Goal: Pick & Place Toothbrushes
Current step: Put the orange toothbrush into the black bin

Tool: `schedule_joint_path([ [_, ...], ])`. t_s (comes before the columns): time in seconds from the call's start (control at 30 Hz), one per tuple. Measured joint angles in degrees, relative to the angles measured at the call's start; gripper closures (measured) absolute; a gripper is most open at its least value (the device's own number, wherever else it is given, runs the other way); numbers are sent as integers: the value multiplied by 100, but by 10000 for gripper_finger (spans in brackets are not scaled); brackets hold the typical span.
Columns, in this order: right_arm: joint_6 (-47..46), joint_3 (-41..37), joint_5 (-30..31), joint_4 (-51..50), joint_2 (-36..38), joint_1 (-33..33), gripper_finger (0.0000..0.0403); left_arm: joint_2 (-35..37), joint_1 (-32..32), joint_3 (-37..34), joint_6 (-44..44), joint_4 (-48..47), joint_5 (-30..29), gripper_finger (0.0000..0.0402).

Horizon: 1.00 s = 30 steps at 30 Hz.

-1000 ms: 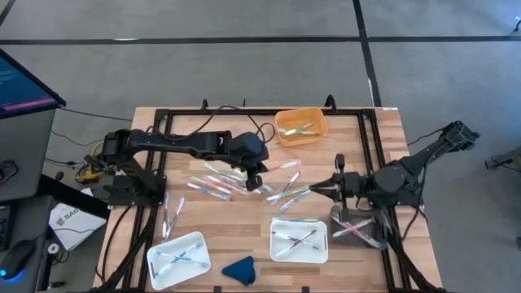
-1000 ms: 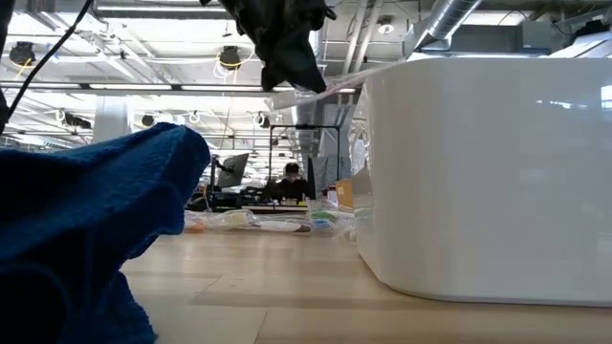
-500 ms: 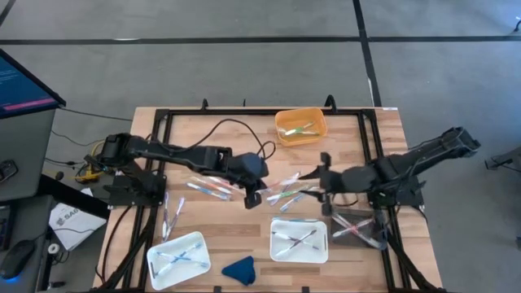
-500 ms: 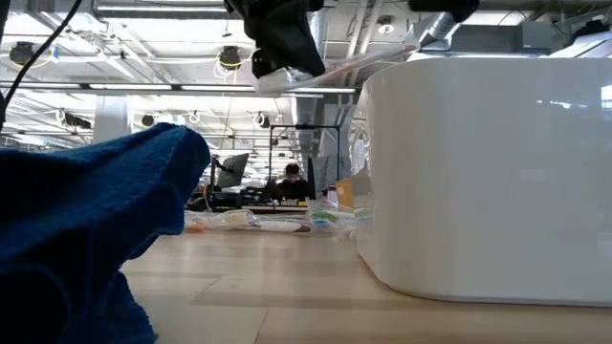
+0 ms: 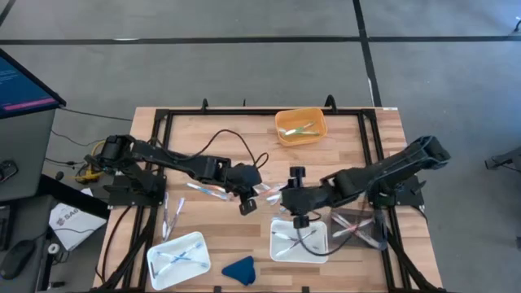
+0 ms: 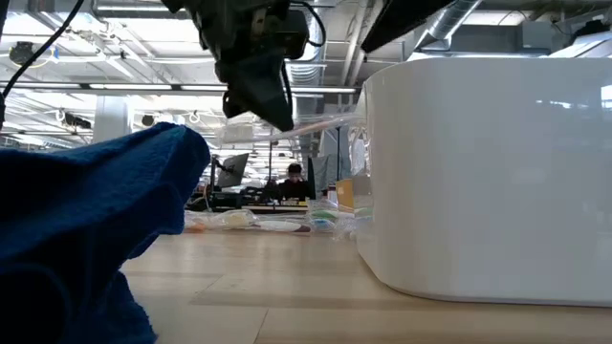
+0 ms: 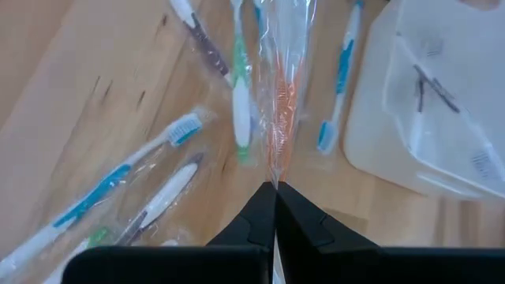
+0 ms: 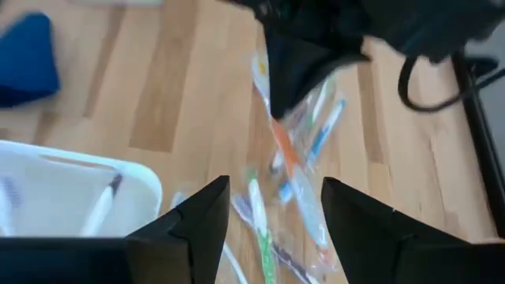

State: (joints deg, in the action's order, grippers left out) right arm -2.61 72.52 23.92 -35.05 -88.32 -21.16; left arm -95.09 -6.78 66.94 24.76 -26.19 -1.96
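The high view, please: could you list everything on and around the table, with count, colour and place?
Loose toothbrushes: several, white with coloured accents, mid-table.
Wrapped orange toothbrush: one, pinched in the left hand.
White trays: two, near edge, one at left, one at centre, toothbrushes inside.
Orange bin: one, far edge, toothbrushes inside.
Dark grey bin: one, right side, toothbrushes inside.
Blue cloth: one, near edge between the white trays.
Black cable: one, looping behind the left arm.
Monitor: one, beyond the table's left.
Left hand: shut, mid-table.
Right hand: open, over the centre tray's far edge.
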Motion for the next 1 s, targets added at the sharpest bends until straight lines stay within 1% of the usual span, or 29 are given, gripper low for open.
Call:
schedule_joint_path([
  [0.07,-108,269,-4,-358,-220,50,212,0,-86,-84,2,106,9,401],
  [0.2,-153,554,-29,-495,-504,73,222,0,-329,-127,1,230,-88,401],
  [0.3,-147,606,-291,-482,-631,61,227,0,-482,-127,-1,337,-152,401],
  [0.37,-133,624,-603,-441,-723,83,227,0,-579,-127,0,431,-309,401],
  [0.43,-130,613,-730,-496,-799,107,225,0,-630,-127,-1,462,-380,401],
  [0.73,-176,768,-739,-605,-853,162,208,0,-643,-127,-23,589,-367,401],
  [1.0,-195,768,-736,-684,-853,168,204,0,-669,-127,-79,843,-335,401],
])
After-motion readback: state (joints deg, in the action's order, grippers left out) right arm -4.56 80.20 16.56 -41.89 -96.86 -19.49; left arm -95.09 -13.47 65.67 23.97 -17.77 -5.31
